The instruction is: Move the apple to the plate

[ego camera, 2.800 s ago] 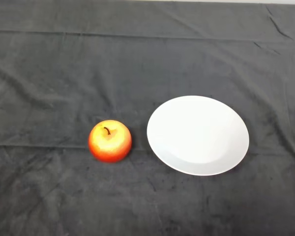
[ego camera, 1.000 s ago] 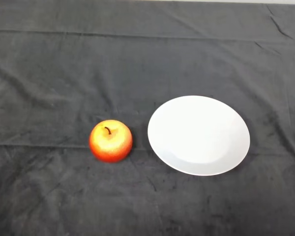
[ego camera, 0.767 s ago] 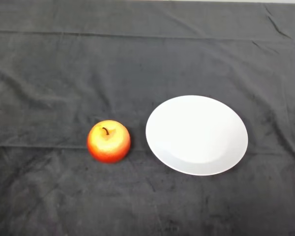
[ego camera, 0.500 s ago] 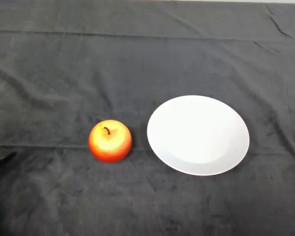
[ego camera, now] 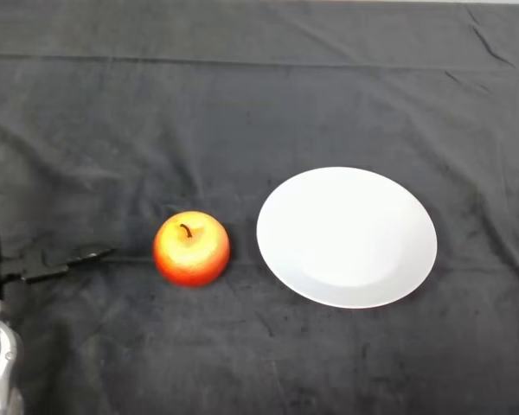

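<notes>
On the desk [ego camera: 242, 95], on its dark cloth, the apple [ego camera: 191, 249] sat stem-up just left of the empty white plate [ego camera: 347, 237], apart from it. Left hand [ego camera: 43, 264] at the left edge, fingers straight and apart, holding nothing, short of the fruit. Step: approach; next, closing round the apple.
</notes>
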Tool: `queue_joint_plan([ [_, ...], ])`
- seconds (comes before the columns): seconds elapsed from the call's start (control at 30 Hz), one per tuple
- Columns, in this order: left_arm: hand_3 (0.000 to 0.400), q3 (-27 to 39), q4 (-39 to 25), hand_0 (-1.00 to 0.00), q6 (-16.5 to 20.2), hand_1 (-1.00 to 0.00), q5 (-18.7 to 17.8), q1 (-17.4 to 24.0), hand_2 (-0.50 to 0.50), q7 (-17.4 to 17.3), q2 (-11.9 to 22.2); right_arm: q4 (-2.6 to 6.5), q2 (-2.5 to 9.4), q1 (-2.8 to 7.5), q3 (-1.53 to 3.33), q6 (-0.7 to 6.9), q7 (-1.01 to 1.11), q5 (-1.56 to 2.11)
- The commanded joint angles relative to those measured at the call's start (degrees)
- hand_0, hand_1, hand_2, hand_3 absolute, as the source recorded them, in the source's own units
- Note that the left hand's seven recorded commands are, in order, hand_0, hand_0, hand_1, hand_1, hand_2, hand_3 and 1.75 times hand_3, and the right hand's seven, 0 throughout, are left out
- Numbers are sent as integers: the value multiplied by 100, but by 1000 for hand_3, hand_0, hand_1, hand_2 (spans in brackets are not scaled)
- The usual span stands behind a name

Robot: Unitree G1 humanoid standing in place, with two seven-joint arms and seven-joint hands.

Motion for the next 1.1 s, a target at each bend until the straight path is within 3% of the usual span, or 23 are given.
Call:
queue_joint_plan([
  [0.03,0,-150,-360,0,181,0,63,68,0,115,36,-135,-158,-214,-79,-20,-11,142],
  [0.3,0,-670,-484,0,446,0,14,-63,0,297,17,-160,-148,-205,-75,-20,-21,143],
  [0.43,0,-906,-284,0,459,0,-14,-195,0,360,6,-169,-145,-202,-74,-20,-25,143],
  [0.6,0,-1430,180,0,554,0,133,-559,0,719,-228,-174,-144,-200,-73,-18,-28,144],
  [0.9,0,-2069,885,0,646,0,-10,-1024,0,753,-297,-171,-147,-201,-74,-15,-29,148],
  [0.93,17,-2126,953,-43,648,0,-21,-1062,-22,755,-304,-170,-147,-202,-74,-15,-29,148],
  [0.97,74,-2178,1015,-184,649,0,-32,-1097,-92,755,-309,-169,-148,-202,-75,-14,-29,149],
  [1.0,74,-2224,1071,-184,650,0,-42,-1128,-92,752,-311,-168,-148,-203,-75,-14,-29,149],
  [1.03,400,-2270,1128,-1000,652,0,-50,-1161,-500,749,-313,-166,-149,-203,-75,-13,-28,150],
  [1.07,400,-2309,1177,-1000,657,0,-54,-1194,-500,753,-318,-165,-150,-204,-76,-13,-28,150],
  [1.1,400,-2355,1229,-1000,667,-541,-54,-1233,-229,763,-325,-164,-150,-204,-76,-13,-28,150],
])
